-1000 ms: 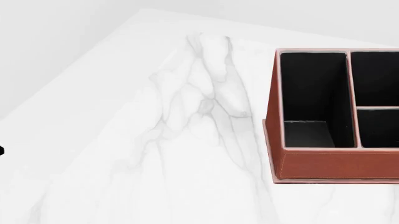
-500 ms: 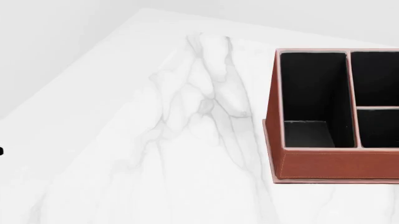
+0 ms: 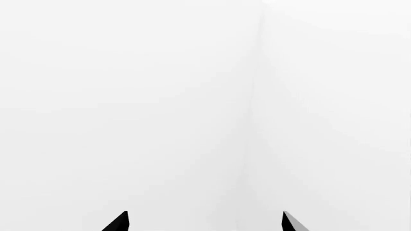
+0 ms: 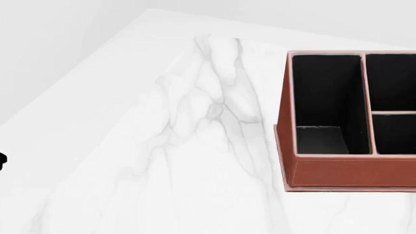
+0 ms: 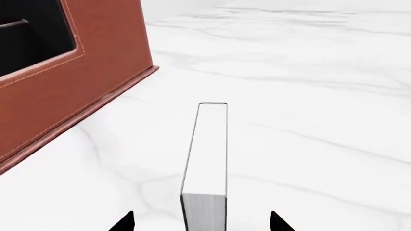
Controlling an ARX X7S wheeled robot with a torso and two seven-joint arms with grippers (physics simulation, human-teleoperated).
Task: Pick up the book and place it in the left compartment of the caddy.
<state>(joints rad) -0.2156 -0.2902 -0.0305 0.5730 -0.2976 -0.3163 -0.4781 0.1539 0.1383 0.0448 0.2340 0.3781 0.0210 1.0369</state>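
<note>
The book (image 5: 207, 163) stands on edge on the white marble table (image 5: 321, 96), seen only in the right wrist view: white page edges face the camera and only thin dark lines of its cover show along the sides. It lies between the two dark fingertips of the right gripper (image 5: 202, 222), which sit spread to either side of its near end with clear gaps, not touching it; the jaws stand apart and hold nothing. The caddy (image 5: 70, 82) sits just beside the book, its reddish-brown wall with pale stitching apart from it.

In the head view the caddy (image 4: 338, 170) occupies the right side of the table (image 4: 162, 146), with the left compartment (image 4: 325, 102) black-lined and running the full depth; the book is not visible there. Against the frame half a second ago, the only change is a small dark part at the left edge of the head view, which sits slightly lower and larger; the caddy has not moved.

The left gripper (image 3: 204, 222) shows two dark fingertips wide apart against plain white, gripping nothing.

No writing, brand or label can be read on any surface.
</note>
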